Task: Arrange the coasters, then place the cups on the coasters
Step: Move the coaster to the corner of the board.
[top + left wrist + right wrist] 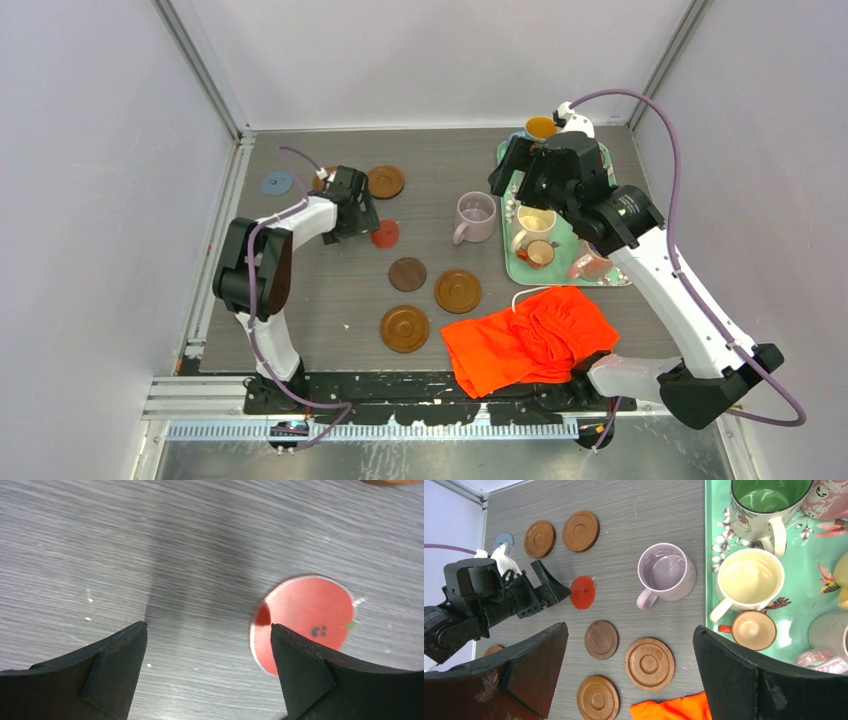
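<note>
Since the red-orange coaster (pixel 305 617) lies flat on the table (pixel 150 540), left of the lilac mug (pixel 476 214) and just on the far side of the dark brown coaster (pixel 407 274), it is judged to be the item now being arranged. The left gripper (pixel 207 627) is released: its jaws are spread wide with nothing between them. 1 fingertip (pixel 300 655) overlaps the rim of the disc, while the other stands over bare table, so the disc sits off-centre in the gap.

For a sound pickup, the gripper should be shifted until the disc is centred between the jaws. It should then be lowered until the tips meet the table before closing, since a thin disc offers little edge to grip.

2 far brown coasters (pixel 580 531) lie beside the blue coaster (pixel 277 183), and 3 near brown coasters (pixel 458 291) lie toward the orange cloth (pixel 530 340). The cream mug (pixel 749 580) and the green-inside mug (pixel 769 500) are seated on the teal tray (pixel 716 492) at the right. The right gripper (pixel 630 627) is held above that area, released and empty.
</note>
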You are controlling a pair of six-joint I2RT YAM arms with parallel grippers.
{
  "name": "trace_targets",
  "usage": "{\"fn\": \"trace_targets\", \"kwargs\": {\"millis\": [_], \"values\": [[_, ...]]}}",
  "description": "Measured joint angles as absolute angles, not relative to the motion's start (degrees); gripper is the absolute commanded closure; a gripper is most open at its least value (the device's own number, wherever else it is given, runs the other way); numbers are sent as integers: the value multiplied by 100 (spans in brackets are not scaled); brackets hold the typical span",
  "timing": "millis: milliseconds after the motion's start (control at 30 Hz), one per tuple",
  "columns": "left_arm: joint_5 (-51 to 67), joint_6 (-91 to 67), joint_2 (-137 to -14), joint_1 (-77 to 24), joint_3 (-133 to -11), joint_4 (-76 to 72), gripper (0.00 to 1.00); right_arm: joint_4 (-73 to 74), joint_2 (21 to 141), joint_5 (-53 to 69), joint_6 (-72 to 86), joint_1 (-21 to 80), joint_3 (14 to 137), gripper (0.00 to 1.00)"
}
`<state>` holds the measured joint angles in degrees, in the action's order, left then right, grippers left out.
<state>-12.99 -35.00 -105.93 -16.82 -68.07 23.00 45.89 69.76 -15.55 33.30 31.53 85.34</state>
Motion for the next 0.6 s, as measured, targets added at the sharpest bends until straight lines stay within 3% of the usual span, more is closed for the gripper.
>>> {"fn": "trace_targets", "kwargs": {"millis": [333, 600], "values": [[-1267, -3100, -10586, -2604, -6910, 2333, 0, 4574, 6866, -1503, 3284, 3153, 8458, 0], [-1264, -2934, -11052, -2672, -7363, 2379, 0, 4569, 6801, -1496, 3273, 3153, 8340, 0]]}}
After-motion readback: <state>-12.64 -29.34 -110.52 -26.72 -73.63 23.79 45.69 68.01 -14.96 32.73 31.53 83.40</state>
